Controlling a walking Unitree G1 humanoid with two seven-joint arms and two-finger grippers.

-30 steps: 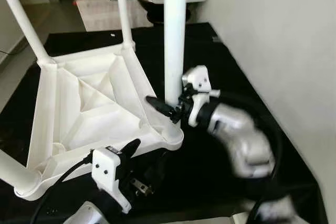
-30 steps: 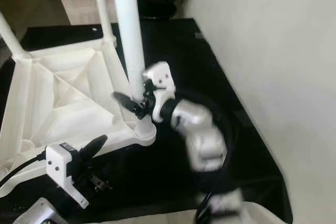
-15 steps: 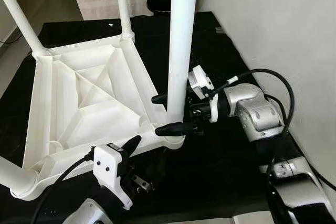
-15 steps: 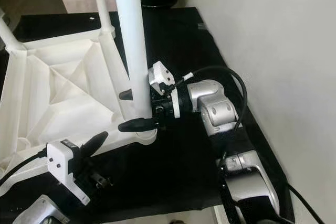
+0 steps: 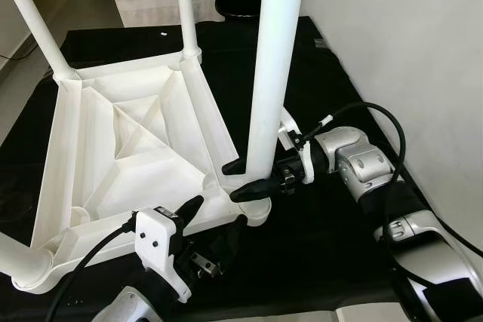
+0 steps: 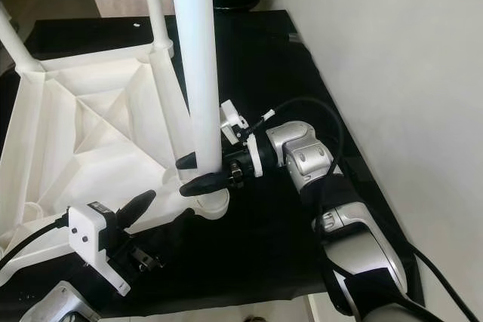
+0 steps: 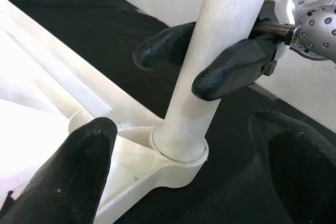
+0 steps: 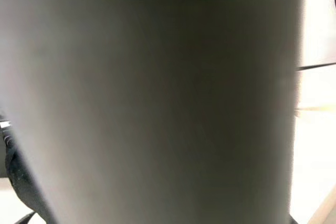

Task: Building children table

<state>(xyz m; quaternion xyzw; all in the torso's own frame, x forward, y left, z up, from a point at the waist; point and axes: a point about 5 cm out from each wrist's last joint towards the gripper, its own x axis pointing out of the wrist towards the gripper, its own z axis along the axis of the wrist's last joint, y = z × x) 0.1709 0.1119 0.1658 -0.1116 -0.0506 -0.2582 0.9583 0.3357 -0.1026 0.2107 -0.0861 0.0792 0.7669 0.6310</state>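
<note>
Right gripper (image 5: 243, 179) clamps the white leg (image 5: 272, 81) just above its corner socket on the upturned table (image 5: 128, 156). Left gripper (image 7: 184, 171) hovers open below that socket. Seating the leg looks underway; next, probably press or twist it home.

Silver right arm (image 5: 355, 165), black cable, black-fingered end effector (image 5: 247, 179)

Plain white wall (image 5: 423, 50) at right; black cloth-covered worktable; pale tiled floor (image 5: 83, 9) beyond.
</note>
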